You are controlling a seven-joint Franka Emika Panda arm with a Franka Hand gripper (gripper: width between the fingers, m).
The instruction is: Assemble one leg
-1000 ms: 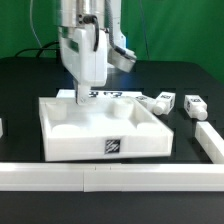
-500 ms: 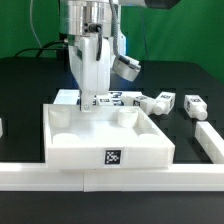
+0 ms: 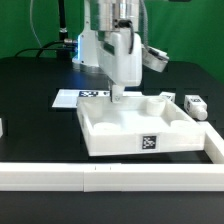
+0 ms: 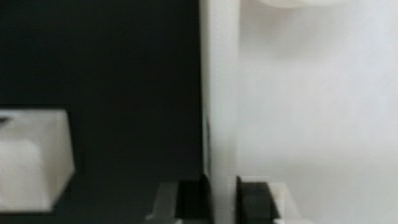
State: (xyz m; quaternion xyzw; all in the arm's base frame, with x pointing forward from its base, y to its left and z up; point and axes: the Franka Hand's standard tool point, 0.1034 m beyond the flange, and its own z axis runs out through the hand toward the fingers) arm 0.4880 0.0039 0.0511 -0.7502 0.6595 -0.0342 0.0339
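Observation:
My gripper [image 3: 118,96] reaches down onto the back wall of the large flat white panel [image 3: 120,143], which has raised walls and round corner sockets. In the wrist view the two dark fingers [image 4: 178,203] are shut on the panel's thin wall [image 4: 206,120], with the gripper [image 4: 217,205] astride it and the white panel [image 4: 311,110] on one side. A leg [image 3: 194,106], a chunky white peg with tags, lies on the table at the exterior view's right. A second leg [image 3: 166,97] shows just behind the panel's far right corner.
The marker board [image 3: 82,97] lies on the black table behind the panel's left. A long white rail [image 3: 60,176] runs along the front and another rail [image 3: 214,146] along the right. A white block [image 4: 27,160] shows in the wrist view; I cannot tell what it is.
The panel has slid toward the exterior view's right with my gripper on its back wall. The marker board is still partly hidden by the panel, and the panel now hides part of the legs.

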